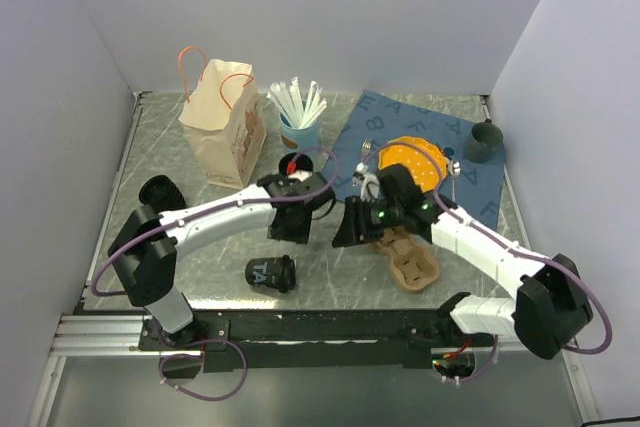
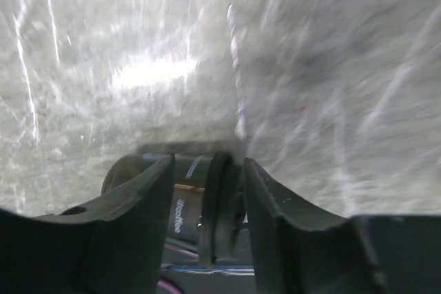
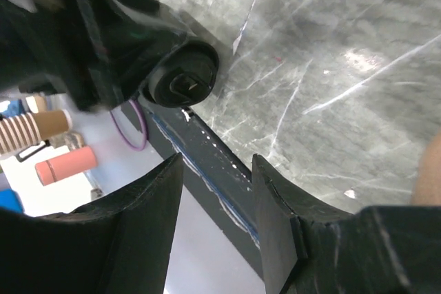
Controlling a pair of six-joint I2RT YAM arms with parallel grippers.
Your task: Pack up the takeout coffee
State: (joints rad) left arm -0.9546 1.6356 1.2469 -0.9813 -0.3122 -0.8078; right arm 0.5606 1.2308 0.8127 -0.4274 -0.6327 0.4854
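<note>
The takeout coffee (image 1: 270, 273), a black cup with a black lid, lies on its side on the marble table near the front edge, lid end to the right. My left gripper (image 1: 289, 233) hovers just behind it, tilted towards it and open. In the left wrist view the takeout coffee (image 2: 187, 194) shows through the gap of the left gripper (image 2: 207, 163), beyond the tips and not clamped. My right gripper (image 1: 350, 231) is open beside the left one, at mid-table. In the right wrist view the right gripper (image 3: 215, 162) has nothing between its fingers.
A brown paper bag (image 1: 224, 127) with orange handles stands at the back left, with a light-blue straw cup (image 1: 300, 133) beside it. A second black cup (image 1: 160, 191) lies at far left. A blue cloth (image 1: 470, 182) carries an orange plate (image 1: 412, 157) and a grey-green mug (image 1: 485, 142). A brown cup carrier (image 1: 408, 262) lies under the right arm.
</note>
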